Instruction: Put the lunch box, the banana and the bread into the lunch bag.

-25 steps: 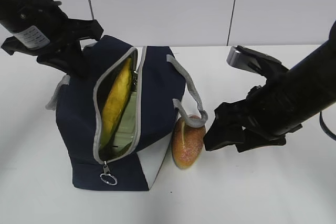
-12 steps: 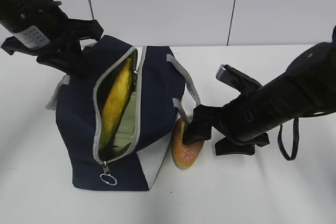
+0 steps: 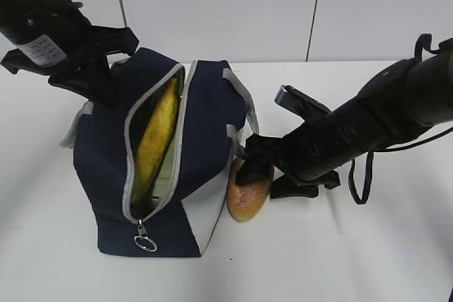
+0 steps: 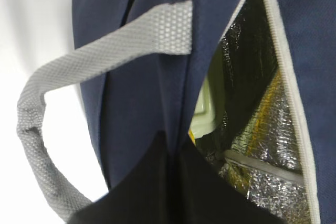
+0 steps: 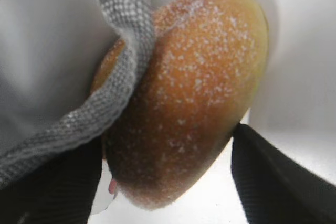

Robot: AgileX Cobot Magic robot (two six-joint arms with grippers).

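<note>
From the exterior view, you see the lunch bag point(image 3: 163, 167) standing on the white table point(image 3: 340, 259) with its zipper open along the top. The banana point(image 3: 156, 136) lies inside the opening, so you can count that item as loaded. The bread point(image 3: 248, 192) is on the table, touching the bag's white end panel, and one grey handle point(image 3: 237, 104) hangs down over it. The right gripper point(image 3: 256, 175) is down at the bread; from this angle you cannot tell how wide its jaws stand. The left gripper point(image 3: 99, 79) is at the bag's far upper edge, and it appears to be holding the fabric.

Through the left wrist view, you look into the silver lining point(image 4: 262, 145). A pale green edge, judged to be the lunch box point(image 4: 205, 114), sits low inside the bag, so that item also appears loaded. The left gripper's dark fingers point(image 4: 157, 182) are closed together on the navy wall at the opening, holding it apart.

Through the right wrist view, the bread point(image 5: 184, 98) fills the frame between the two dark fingers point(image 5: 273, 177), which stand wide on either side of it and do not clearly press it yet. The handle point(image 5: 105, 87) drapes across the bread's left side.

Judge the task about two thirds complete: the bread remains to be grasped, freed from the handle and placed inside.
</note>
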